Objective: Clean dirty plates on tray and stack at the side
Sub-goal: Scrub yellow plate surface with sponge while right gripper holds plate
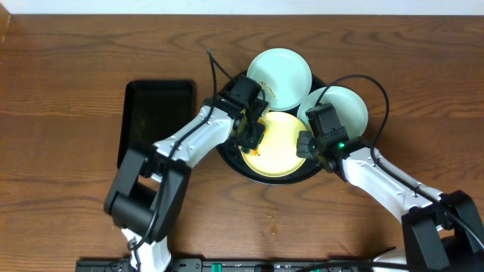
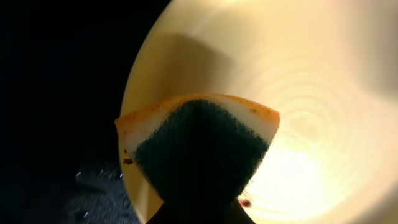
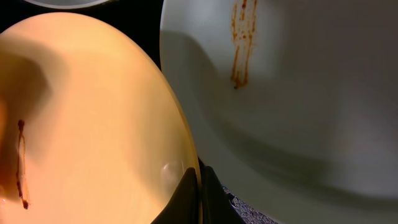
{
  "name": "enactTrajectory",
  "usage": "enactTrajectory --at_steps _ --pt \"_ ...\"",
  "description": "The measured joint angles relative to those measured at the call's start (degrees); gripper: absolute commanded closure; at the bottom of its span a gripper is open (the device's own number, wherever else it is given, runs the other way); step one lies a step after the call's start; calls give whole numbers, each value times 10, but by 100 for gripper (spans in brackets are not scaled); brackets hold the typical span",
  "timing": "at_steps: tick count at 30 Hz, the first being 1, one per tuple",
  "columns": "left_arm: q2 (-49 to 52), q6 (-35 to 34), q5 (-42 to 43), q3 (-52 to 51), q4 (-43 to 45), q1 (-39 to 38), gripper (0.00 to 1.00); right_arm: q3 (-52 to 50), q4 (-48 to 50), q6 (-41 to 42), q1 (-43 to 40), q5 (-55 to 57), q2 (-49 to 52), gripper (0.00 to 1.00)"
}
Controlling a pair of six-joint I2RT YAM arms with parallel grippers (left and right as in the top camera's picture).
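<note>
On the black tray [image 1: 231, 162] — a smeared yellow plate [image 1: 280, 147], two mint plates [image 1: 281, 74] behind.

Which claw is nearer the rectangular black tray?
Left. The left claw, holding a sponge, is over the left part of the yellow plate, toward the rectangular tray; the right claw grips that plate's right rim, farther off.

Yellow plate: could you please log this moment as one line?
left gripper: sponge on yellow plate | right gripper: pinching its rim | mint plate: brown smear | stacked: none
</note>
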Motion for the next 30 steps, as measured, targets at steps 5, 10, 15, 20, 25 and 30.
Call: enactTrajectory --at_steps 5,10,15,20,25,30 --pt "19 0 1 0 8 0 93 0 0 0 0 0 0 99" --pt "19 -6 1 0 9 0 93 0 0 0 0 -1 0 99" --pt "19 -16 1 0 9 0 92 0 0 -2 0 -2 0 99" --pt "19 -16 9 0 9 0 92 0 0 -3 0 -1 2 99" --pt "19 -17 17 0 9 0 92 0 0 -3 0 -1 4 99" --pt "22 -21 19 0 10 0 92 0 0 -3 0 -1 4 99"
